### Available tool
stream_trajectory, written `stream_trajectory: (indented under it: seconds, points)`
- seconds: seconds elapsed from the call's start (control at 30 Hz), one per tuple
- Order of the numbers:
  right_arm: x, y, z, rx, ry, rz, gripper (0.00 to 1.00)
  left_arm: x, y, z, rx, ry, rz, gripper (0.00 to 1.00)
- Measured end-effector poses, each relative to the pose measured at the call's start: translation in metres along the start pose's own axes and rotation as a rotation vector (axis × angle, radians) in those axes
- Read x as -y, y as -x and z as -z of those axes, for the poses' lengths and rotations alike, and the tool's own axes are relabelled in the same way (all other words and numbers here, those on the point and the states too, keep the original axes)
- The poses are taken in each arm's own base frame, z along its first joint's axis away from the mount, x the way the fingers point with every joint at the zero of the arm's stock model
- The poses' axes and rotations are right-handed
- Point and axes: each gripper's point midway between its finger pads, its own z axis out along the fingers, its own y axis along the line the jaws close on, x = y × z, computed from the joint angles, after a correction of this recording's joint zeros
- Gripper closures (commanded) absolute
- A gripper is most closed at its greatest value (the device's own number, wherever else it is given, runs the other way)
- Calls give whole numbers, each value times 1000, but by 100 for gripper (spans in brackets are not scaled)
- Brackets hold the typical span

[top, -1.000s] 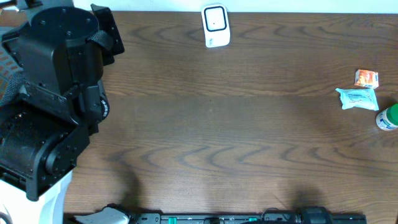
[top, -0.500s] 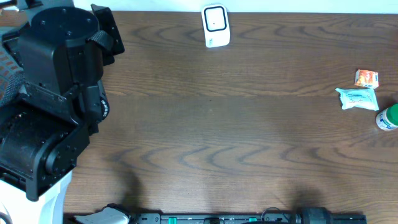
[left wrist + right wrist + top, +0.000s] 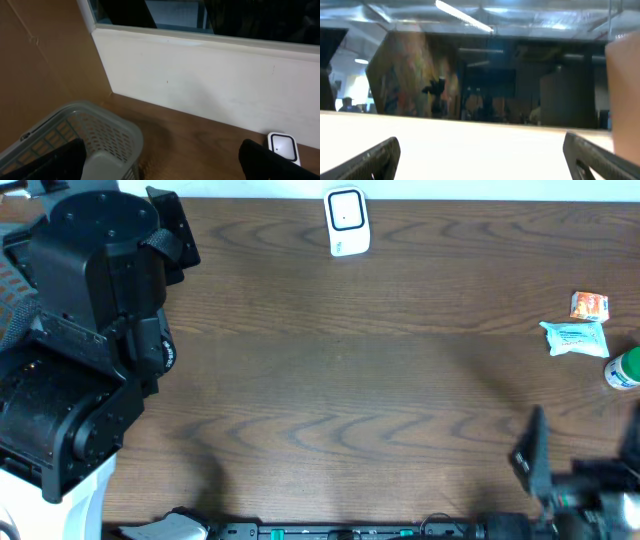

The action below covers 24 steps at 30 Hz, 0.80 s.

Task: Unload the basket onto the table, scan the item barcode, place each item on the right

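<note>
The white barcode scanner (image 3: 346, 222) stands at the table's far edge; the left wrist view catches it at the lower right (image 3: 283, 148). Three items lie at the right edge: an orange packet (image 3: 589, 305), a white and blue packet (image 3: 575, 338) and a green and white bottle (image 3: 623, 369). My right gripper (image 3: 583, 448) stands open near the front right corner, short of the items, with nothing between its fingers (image 3: 370, 161). My left gripper (image 3: 161, 146) is open and empty, aimed at the back wall, with the scanner beside its right finger.
The bulky black left arm (image 3: 90, 330) fills the table's left side. A grey perforated basket (image 3: 107, 137) sits at the back left, under the left finger. A white wall (image 3: 210, 85) with a window above runs behind the table.
My right gripper has come into the overhead view at the bottom right. The left arm and the items have not moved.
</note>
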Motion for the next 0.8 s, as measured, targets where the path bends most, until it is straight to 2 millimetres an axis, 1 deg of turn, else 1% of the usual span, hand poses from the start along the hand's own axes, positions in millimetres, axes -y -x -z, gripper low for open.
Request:
stream_trajectory:
  seconds: [0.1,0.2,0.37,0.47,0.63,0.8]
  points:
    - [3,-51,-5,-90,-15,-28,1,0,0,0,0,0,0,2]
    - [4,-100,-3,-183,-23,-50,1,0,0,0,0,0,0,2]
    - [4,-163,5,-310,-30,-64,1,0,0,0,0,0,0,2]
    - [4,-192,13,-372,-35,-71,1,0,0,0,0,0,0,2]
    - [5,-224,22,-439,-42,-75,1,0,0,0,0,0,0,2]
    - [4,-261,38,-546,-47,-82,1,0,0,0,0,0,0,2]
